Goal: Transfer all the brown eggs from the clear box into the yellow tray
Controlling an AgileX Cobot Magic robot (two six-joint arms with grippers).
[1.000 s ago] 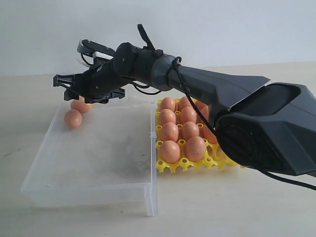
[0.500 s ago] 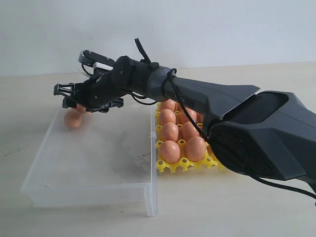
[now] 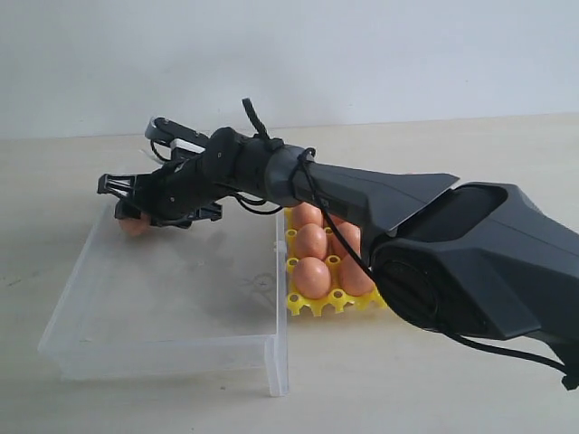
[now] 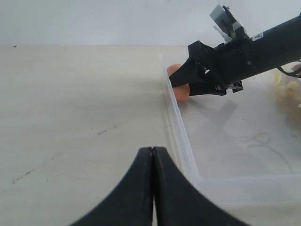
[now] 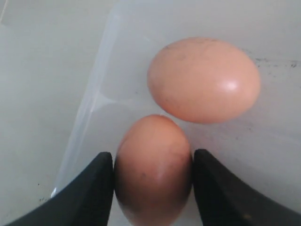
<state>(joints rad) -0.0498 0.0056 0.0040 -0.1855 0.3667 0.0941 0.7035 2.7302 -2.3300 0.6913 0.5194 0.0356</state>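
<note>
Two brown eggs left in the clear box, others in the yellow tray; right hand straddles one, grip unclear.

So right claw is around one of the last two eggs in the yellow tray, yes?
No: that egg and its neighbour lie in the clear box, not the yellow tray; the right wrist view shows it. The right claw does sit around one.

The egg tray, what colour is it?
The tray is bright yellow, best seen in the exterior view.
</note>
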